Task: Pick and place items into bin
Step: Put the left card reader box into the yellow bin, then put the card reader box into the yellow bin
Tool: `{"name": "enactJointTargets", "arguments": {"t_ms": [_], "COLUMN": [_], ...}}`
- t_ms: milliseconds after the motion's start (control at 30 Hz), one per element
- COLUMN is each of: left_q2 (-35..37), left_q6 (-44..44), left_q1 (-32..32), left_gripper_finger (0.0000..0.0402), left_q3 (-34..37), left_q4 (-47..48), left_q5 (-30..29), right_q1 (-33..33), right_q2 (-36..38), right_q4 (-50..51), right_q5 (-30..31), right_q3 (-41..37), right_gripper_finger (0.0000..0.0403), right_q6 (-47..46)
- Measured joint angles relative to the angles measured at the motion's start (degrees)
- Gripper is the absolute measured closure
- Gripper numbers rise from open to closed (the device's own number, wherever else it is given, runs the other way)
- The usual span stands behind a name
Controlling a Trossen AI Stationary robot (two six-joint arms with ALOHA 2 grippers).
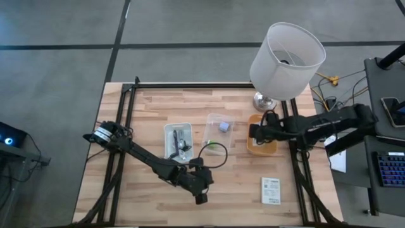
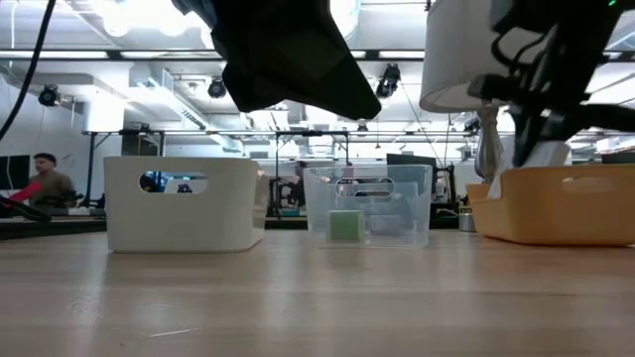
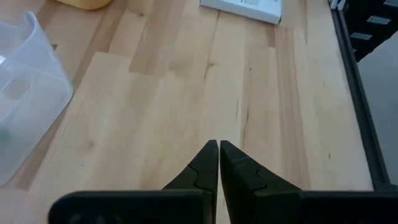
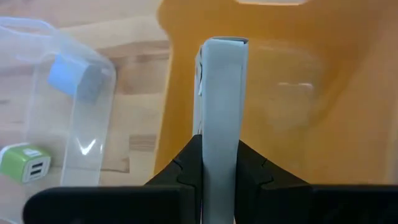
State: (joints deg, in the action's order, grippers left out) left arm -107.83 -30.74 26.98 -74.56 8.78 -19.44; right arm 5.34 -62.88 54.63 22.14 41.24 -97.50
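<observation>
**Packet held edge-on over the orange bin**

Clamped between the two dark fingers of the right gripper [image 4: 221,158], a flat white packet [image 4: 222,106] is seen edge-on in the right wrist view, standing upright over the orange bin [image 4: 298,93]. From above, the right gripper [image 1: 255,132] is placed at about 3 o'clock from the table's centre, over the orange bin [image 1: 269,149], left of its middle, beside the foot of the lamp [image 1: 286,60]. Whether the packet is already inside the bin or just above its rim cannot be told for certain.

The clear bin [image 1: 218,128] is found close to the centre of the table [image 1: 158,101], with a lavender-blue block [image 1: 224,126] inside; in the right wrist view a small green piece [image 4: 23,163] is also seen through its wall. At 9 o'clock from it sits the white bin [image 1: 178,140], in which a dark cable bundle [image 1: 180,142] is lying.

The left gripper [image 1: 201,197] is held above bare wood at about 6 o'clock, its fingers [image 3: 205,163] pressed together on nothing. A second white packet [image 1: 271,190] with black print lies flat on the table at about 4 o'clock, well apart from both grippers.
</observation>
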Motion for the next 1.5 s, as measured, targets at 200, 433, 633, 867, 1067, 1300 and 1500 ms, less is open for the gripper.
{"name": "enactJointTargets", "arguments": {"t_ms": [200,433,633,867,1067,1300,1500], "left_q2": [0.0,0.0,0.0,0.0,0.1,0.1,0.1], "left_q6": [-0.3,-0.3,-0.4,-0.4,-0.4,-0.4,-0.2], "left_q1": [0.0,0.0,0.0,0.0,0.0,0.0,-0.5], "left_gripper_finger": [0.0402,0.0402,0.0402,0.0402,0.0402,0.0402,0.0402], "left_q3": [0.2,0.6,1.5,2.2,2.3,2.6,2.8], "left_q4": [0.9,0.7,0.7,0.7,0.7,0.7,0.2], "left_q5": [0.0,0.0,-0.1,-0.1,-0.1,-0.1,1.5], "right_q1": [-2.0,-1.6,-1.5,-1.5,-0.9,6.0,20.4], "right_q2": [-1.1,-0.9,-0.9,-1.0,-1.0,-2.1,-8.6], "right_q4": [-11.2,-5.9,-3.4,0.0,6.3,7.0,19.1], "right_q5": [-2.1,-3.0,-2.8,-3.0,-3.6,-9.3,-23.2], "right_q3": [-1.2,-1.2,-0.3,0.5,3.0,13.4,18.3], "right_gripper_finger": [0.0364,0.0363,0.0322,0.0237,0.0214,0.0246,0.0257], "right_q6": [8.4,2.4,3.1,2.3,2.4,18.3,7.6]}}
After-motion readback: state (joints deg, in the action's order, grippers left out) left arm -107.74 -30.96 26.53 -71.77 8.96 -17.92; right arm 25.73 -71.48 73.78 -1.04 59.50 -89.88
